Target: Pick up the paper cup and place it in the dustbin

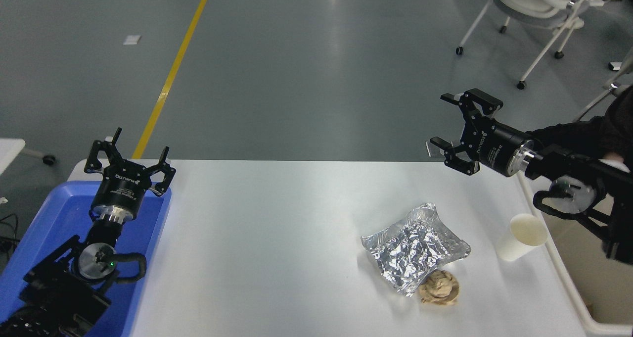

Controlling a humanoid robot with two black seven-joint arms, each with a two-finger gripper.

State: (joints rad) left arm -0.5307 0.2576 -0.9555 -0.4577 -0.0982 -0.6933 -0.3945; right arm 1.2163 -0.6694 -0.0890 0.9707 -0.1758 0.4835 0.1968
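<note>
The right gripper [456, 124], jaws spread and empty, hangs at the frame's upper right above the upright paper cup [520, 237] beside the dustbin [561, 272].

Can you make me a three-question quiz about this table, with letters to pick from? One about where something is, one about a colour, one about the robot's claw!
1. Where does the paper cup stand?
A. inside the dustbin
B. on the table right beside the dustbin
C. in the blue tray

2. What colour is the crumpled paper ball?
A. brown
B. green
C. red

3. How is the right gripper?
A. shut on the cup
B. shut on the foil tray
C. open and empty, above the table's far edge

Answers: 1 B, the cup stands upright on the white tabletop next to the bin's rim. 2 A, it is tan-brown. 3 C, its fingers are spread with nothing between them.
</note>
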